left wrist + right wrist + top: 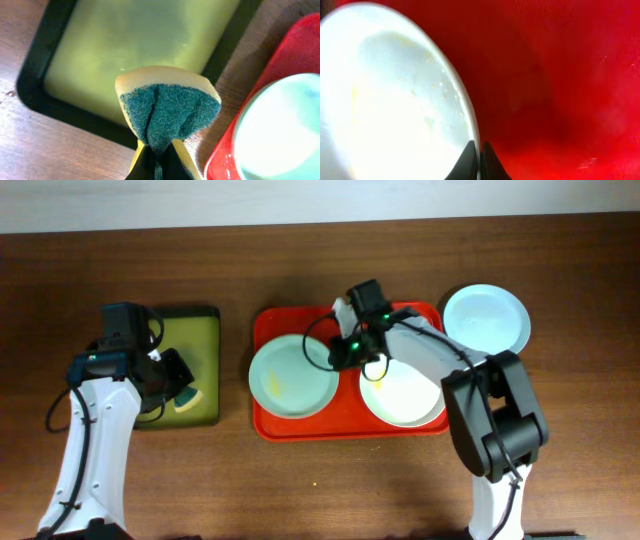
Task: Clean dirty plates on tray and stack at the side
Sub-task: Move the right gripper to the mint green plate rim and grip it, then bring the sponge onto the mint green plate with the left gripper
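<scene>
Closest in is one sponge, yellow with a blue-green scouring face, pinched in the left gripper over the right rim of the one green tray, left of the middle of the table. Three plates show: the mint plate and white plate, both with yellow smears, lie side by side in the one red tray at mid-table, and the blue plate rests on bare wood just beside that tray's far right corner. Right gripper is narrowed on a plate rim, apparently the mint plate's right edge.
</scene>
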Robot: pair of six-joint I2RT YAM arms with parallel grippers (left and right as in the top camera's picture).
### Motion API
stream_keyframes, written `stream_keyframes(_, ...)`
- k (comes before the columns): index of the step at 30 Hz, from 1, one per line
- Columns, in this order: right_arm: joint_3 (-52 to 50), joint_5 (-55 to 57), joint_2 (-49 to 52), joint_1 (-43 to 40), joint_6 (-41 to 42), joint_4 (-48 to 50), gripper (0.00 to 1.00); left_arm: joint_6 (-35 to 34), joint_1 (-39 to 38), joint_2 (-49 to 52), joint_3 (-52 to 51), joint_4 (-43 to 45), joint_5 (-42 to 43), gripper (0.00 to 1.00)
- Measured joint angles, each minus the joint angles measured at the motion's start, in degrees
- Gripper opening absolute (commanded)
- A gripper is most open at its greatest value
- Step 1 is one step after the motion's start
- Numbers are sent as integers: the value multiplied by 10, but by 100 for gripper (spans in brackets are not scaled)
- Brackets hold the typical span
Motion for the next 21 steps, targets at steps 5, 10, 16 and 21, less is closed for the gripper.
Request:
stream_keyframes(5,5,51,-2,10,16,-40,4,12,-54,0,0,12,10,0)
stream_keyframes(10,9,118,-8,14,62,-50,5,13,-118,0,-1,26,12,0)
stream_keyframes(16,10,155,-9,14,74,-51,28,10,-179,0,-1,64,14,0)
stream_keyframes(21,12,163,-9,14,74,-60,4,-22,-208,9,-2,115,14,0)
